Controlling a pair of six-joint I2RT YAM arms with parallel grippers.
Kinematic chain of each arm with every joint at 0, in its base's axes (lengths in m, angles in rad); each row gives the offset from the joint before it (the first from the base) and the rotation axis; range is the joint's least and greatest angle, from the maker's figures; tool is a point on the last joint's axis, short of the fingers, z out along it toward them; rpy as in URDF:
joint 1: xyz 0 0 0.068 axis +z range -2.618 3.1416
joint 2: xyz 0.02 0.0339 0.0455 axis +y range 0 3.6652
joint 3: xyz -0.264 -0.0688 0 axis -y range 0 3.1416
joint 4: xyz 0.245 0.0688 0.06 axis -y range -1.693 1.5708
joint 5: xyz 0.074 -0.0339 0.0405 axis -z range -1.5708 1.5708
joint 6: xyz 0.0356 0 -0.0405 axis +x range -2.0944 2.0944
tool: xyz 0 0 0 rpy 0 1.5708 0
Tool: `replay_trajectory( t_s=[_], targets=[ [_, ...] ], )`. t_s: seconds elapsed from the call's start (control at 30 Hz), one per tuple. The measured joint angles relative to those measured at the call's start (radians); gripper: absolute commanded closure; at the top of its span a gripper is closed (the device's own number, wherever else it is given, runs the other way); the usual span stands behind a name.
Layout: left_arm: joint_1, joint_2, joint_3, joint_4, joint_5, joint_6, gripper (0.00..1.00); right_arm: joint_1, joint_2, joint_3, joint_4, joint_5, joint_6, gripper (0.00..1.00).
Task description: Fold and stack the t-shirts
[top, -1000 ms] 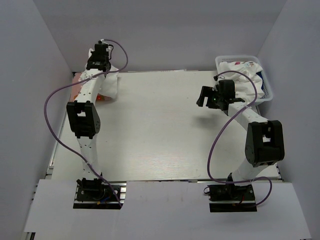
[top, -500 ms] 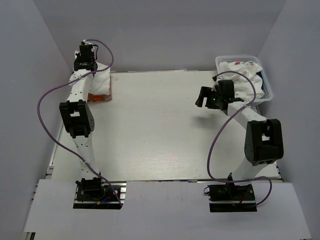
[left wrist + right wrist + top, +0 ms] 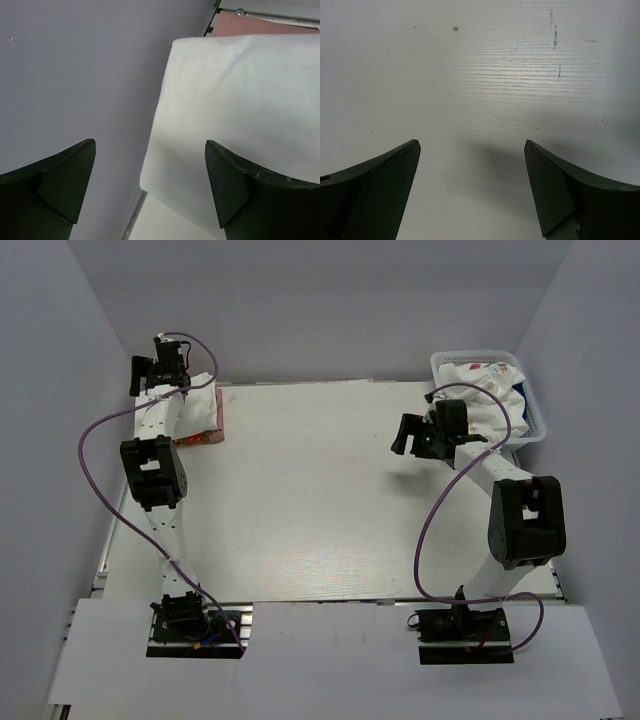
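The left pincer and right pincer are released and empty; the white tee, folded at upper left of the top view, looks light and limp, so it is probably best pinched at its folded edge.

Table reads white to me w/ faint grey wood-grain lines; the right wrist view adds a few dark specks and scratches. Far-left corner: folded tee is plain white, no print. Under it the pink tee shows as a dusty-rose edge, w/ an orange-red bit on the near side. Far-right corner: white lattice basket, and in it a white tee w/ small pink-red marks. Arms are white w/ black joints, cables purple. Left gripper and right gripper have black fingers. Walls are pale lilac-grey.
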Motion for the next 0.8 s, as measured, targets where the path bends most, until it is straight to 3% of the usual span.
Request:
replay_trajectory(
  t_s=[0.27, 0.47, 0.67, 0.8],
  targets=[
    [-0.013, -0.039, -0.002, -0.055, 0.086, -0.095, 0.0, 0.001, -0.078, -0.042, -0.001, 0.027, 0.012, 0.1],
    [-0.064, -0.166, -0.06, -0.143, 0.302, -0.26, 0.0, 0.001, -0.248, -0.178, 0.033, 0.029, 0.069, 0.1],
    [-0.233, -0.348, -0.305, -0.138, 0.364, -0.421, 0.0, 0.001, -0.357, -0.285, 0.074, 0.055, 0.125, 0.1],
    [-0.45, -0.528, -0.645, -0.046, 0.38, -0.541, 0.0, 0.0, -0.423, -0.353, 0.082, 0.077, 0.157, 0.1]
  ],
)
